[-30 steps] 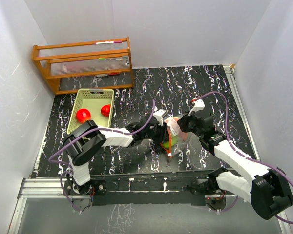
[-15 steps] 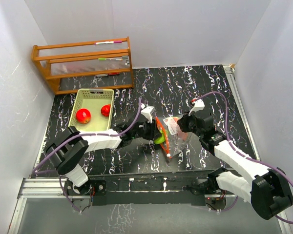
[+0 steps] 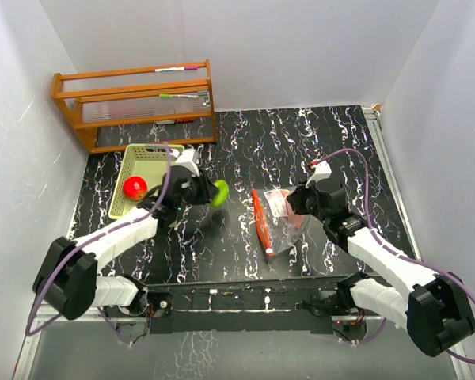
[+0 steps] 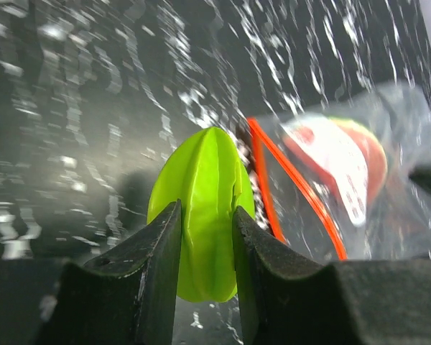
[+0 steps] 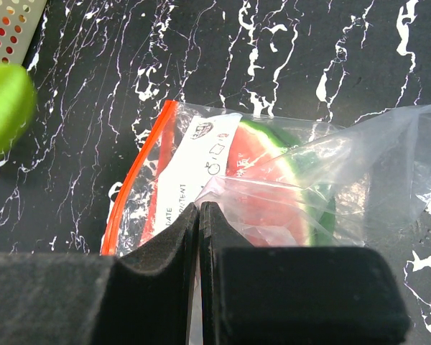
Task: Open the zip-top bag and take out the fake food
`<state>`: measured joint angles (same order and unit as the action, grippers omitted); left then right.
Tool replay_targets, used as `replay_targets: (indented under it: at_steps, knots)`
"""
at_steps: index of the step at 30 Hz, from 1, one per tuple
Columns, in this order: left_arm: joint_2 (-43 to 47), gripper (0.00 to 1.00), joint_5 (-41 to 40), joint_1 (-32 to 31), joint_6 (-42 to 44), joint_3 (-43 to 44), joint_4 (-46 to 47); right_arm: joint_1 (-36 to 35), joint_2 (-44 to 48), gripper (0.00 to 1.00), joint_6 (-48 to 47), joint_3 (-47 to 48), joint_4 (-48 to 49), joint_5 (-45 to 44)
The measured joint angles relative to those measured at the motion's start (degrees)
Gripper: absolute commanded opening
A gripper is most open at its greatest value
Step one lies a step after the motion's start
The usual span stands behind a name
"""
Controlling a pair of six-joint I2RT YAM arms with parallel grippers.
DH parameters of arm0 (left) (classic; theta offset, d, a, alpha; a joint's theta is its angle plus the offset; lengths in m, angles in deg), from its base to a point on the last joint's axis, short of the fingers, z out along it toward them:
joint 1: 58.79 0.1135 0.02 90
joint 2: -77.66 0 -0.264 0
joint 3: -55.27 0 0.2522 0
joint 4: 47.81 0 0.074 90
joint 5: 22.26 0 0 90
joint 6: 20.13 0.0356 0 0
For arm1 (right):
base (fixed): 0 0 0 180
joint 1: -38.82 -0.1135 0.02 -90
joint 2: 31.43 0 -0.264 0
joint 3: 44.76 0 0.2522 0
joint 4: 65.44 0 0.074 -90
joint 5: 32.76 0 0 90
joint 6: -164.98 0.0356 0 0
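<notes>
— What has your left tool point(image 4: 206, 212) got?
— I've got it clamped on the green piece point(image 4: 201, 172), near the basket point(image 3: 125, 170).
— And your right tool point(image 5: 200, 210)?
— My fingers are pinched together on a fold of the zip-top bag point(image 5: 373, 158). It lies on the tabletop point(image 3: 301, 142), well apart from the basket, with the watermelon slice point(image 5: 262, 154) inside.

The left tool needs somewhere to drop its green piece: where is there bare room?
Bare: the far end of the basket, beyond the red fruit, near the left tool holding the green piece; the table behind the zip-top bag, right of the rack. Crowded: around the bag, which the right tool pinches.
</notes>
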<state>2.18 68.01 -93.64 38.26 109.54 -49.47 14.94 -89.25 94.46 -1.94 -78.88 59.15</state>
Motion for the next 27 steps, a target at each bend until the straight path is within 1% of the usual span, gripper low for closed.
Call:
replay_targets:
  at_steps: [4,7,12,15,16,17,19,20,22,24,27]
  knots:
    - [5.5,0.16,-2.8,8.0,0.8,0.9,-3.5,0.0,0.0,0.08,0.0,-0.1,0.0,0.0]
    - [7.7,0.16,-5.5,13.4,1.9,2.5,-5.4,0.0,0.0,0.08,0.0,-0.4,0.3,0.0]
    - [8.0,0.17,-7.3,22.1,1.4,3.3,-7.4,0.0,0.2,0.08,0.0,-0.8,0.3,0.0]
    - [7.2,0.21,-8.3,25.7,-0.4,3.2,-8.6,0.0,0.6,0.08,0.0,-0.8,0.3,0.0]
    - [7.2,0.24,-8.8,26.8,-1.1,2.7,-8.8,0.0,0.8,0.08,0.0,-0.8,0.3,-0.1]
    - [7.3,0.3,-9.2,27.7,-1.9,2.2,-9.1,0.0,0.9,0.08,0.0,-0.8,0.3,-0.1]
    - [7.5,0.52,-9.9,29.0,-3.1,0.7,-9.5,0.0,1.1,0.08,-0.1,-0.9,0.3,-0.2]
    - [7.6,0.61,-10.0,29.5,-3.5,-0.1,-9.7,0.0,1.2,0.08,-0.1,-0.9,0.3,-0.2]
    - [7.6,0.73,-10.0,29.9,-4.5,-1.1,-10.1,0.0,1.3,0.08,-0.1,-1.0,0.4,-0.3]
    - [7.5,0.76,-9.5,29.9,-5.4,-1.2,-10.4,0.0,1.3,0.08,-0.1,-1.4,0.4,-0.3]
    - [8.1,0.76,-8.4,29.8,-6.2,-1.4,-9.9,0.0,1.3,0.08,-0.1,-1.6,0.3,-0.2]
